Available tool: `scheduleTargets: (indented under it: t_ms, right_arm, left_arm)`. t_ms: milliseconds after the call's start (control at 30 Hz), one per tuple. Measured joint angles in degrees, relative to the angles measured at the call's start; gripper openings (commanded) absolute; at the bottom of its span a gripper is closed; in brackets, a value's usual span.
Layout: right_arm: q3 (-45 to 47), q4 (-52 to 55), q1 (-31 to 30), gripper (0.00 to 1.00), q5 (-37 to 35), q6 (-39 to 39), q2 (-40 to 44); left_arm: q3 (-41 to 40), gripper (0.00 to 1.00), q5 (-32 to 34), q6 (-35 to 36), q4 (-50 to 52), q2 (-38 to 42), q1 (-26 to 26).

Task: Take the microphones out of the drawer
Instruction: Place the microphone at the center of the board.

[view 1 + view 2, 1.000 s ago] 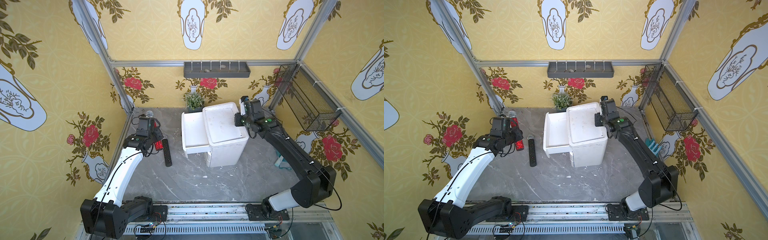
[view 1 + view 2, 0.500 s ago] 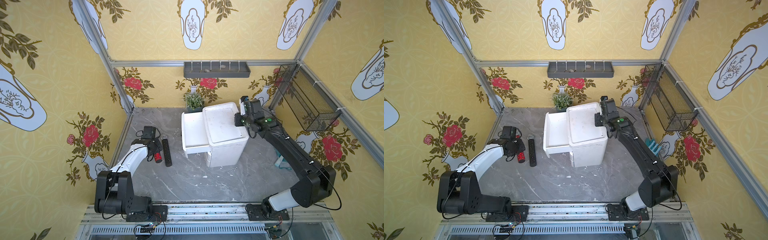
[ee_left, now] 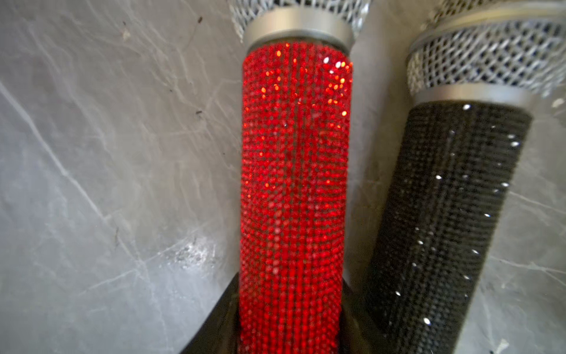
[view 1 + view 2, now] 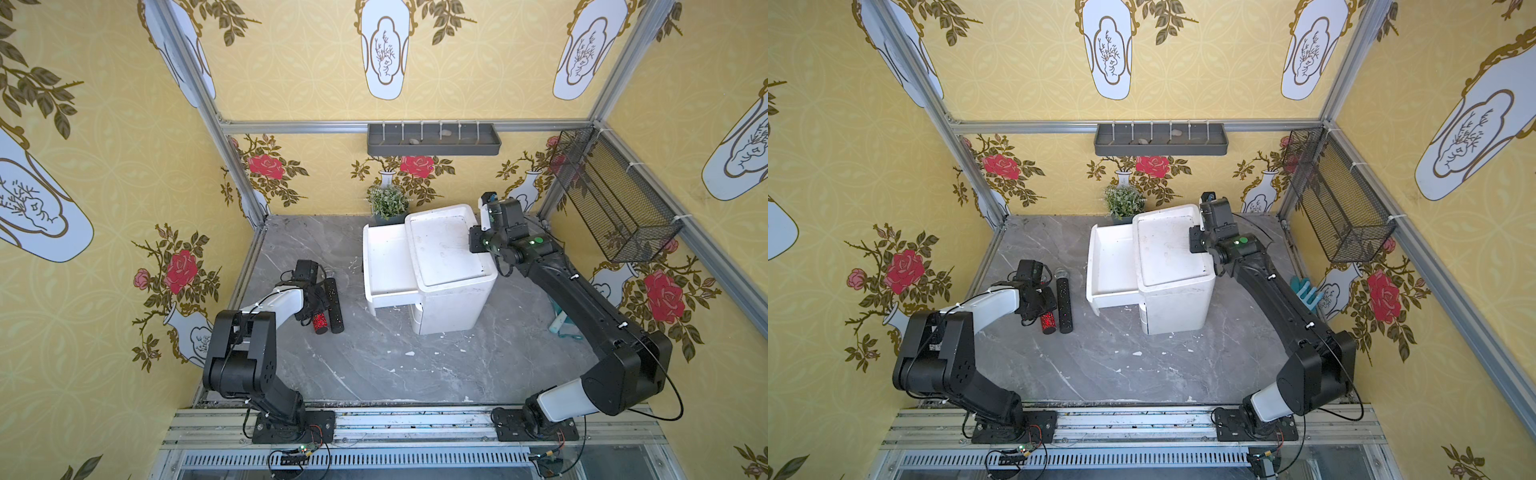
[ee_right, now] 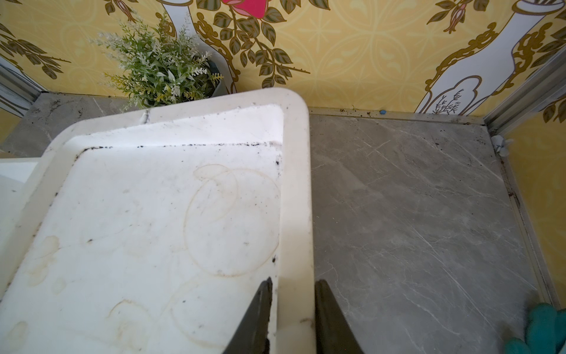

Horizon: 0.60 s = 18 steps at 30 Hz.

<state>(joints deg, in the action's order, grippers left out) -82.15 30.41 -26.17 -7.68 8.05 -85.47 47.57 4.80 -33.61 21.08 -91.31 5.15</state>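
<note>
The red microphone (image 4: 319, 322) is out of the drawer (image 4: 386, 266) and low over the worktop (image 4: 374, 365) near its left edge, about midway between front and back. The left end effector (image 3: 289, 309) is clamped on the handle, with a dark finger (image 3: 220, 325) showing on either side in the left wrist view. I cannot tell whether the microphone touches the surface. Just beside it, on the side toward the cabinet (image 4: 449, 253), a black microphone (image 4: 334, 305) lies flat, its mesh head toward the back edge. The drawer stands pulled out toward the left edge. The right end effector (image 5: 293, 283) is pinched on the raised rim of the cabinet's top.
</note>
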Motion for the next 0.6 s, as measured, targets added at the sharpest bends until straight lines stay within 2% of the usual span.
scheduleTargets:
  t_ms: [300,600]
  right_arm:
    - [-0.3,-0.1,0.0,0.27,-0.2,0.0,-0.4]
    - [0.0,-0.3,-0.1,0.27,-0.3,0.3,-0.2]
  left_arm:
    - [-1.4,0.41,0.6,0.1,-2.2,0.0,0.0]
    - [-1.4,0.6,-0.1,0.0,-1.7,0.2,0.0]
